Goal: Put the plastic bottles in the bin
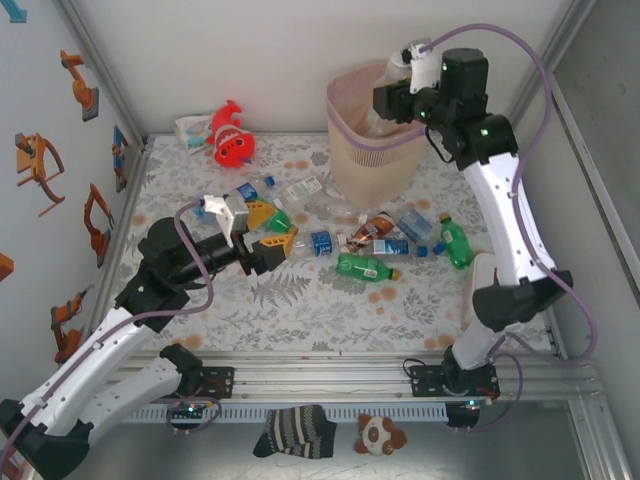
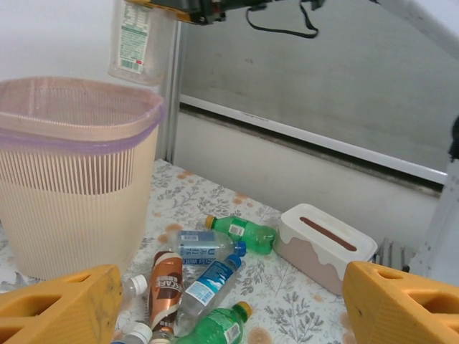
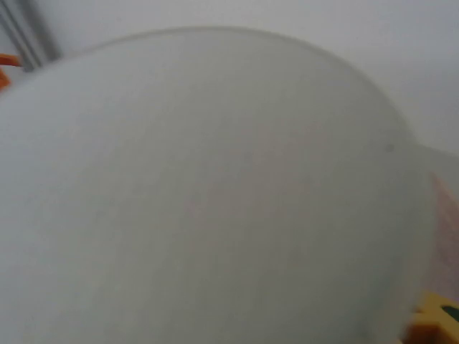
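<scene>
Right gripper [image 1: 385,100] clasps a clear bottle [image 2: 140,39] over the bin [image 2: 72,193], above its rim. Left gripper [image 2: 229,294] gapes empty, loose bottles [image 2: 208,285] ahead.

A red fish plush [image 1: 232,140] lies at the far left of the floral bench [image 1: 300,310]. A white-and-pink tissue box [image 2: 326,244] sits at its right. Beyond the near edge lie a striped knit cloth [image 1: 295,432] and a small plush [image 1: 381,435].
</scene>
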Motion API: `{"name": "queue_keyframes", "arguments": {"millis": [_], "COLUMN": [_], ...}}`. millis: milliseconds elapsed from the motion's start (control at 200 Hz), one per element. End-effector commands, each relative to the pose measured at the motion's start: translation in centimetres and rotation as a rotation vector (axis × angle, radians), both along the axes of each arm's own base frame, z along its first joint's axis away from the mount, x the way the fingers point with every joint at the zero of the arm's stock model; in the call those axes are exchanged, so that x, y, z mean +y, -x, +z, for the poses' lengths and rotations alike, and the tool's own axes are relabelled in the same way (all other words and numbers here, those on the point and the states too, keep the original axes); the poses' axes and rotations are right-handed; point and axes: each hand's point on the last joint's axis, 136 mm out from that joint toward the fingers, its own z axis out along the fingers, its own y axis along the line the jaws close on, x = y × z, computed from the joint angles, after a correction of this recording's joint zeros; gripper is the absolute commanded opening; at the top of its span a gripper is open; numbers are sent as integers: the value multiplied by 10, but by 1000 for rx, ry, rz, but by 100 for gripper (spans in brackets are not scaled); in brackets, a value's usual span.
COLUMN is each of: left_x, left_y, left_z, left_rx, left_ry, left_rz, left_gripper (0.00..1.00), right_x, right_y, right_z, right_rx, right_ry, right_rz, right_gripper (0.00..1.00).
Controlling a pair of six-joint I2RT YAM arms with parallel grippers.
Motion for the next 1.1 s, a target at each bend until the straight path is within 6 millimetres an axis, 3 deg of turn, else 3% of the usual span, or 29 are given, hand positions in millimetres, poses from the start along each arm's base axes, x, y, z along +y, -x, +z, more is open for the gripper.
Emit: {"name": "queue_keyframes", "arguments": {"millis": [0, 215, 456, 871, 1092], "left_x": [3, 5, 10, 33, 45], "left_y": [6, 15, 19, 27, 29], "left_z": [3, 10, 8, 3, -1], "left_rx": [14, -3, 10, -5, -22], "left_ry": [14, 29, 28, -2, -19], "left_rz": [-14, -40, -32, 55, 104], "left_gripper": [80, 81, 81, 82, 83], "right_x": [-19, -40, -49, -59, -63], "right_y": [-28, -86, -123, -149, -147], "right_z": [-6, -44, -87, -189, -228], "right_rx": [-13, 4, 36, 208, 313], "right_ry": [104, 227, 319, 462, 497], "right_rz": [-108, -225, -290, -285, -272], "right_gripper": [45, 45, 45, 45, 49]}}
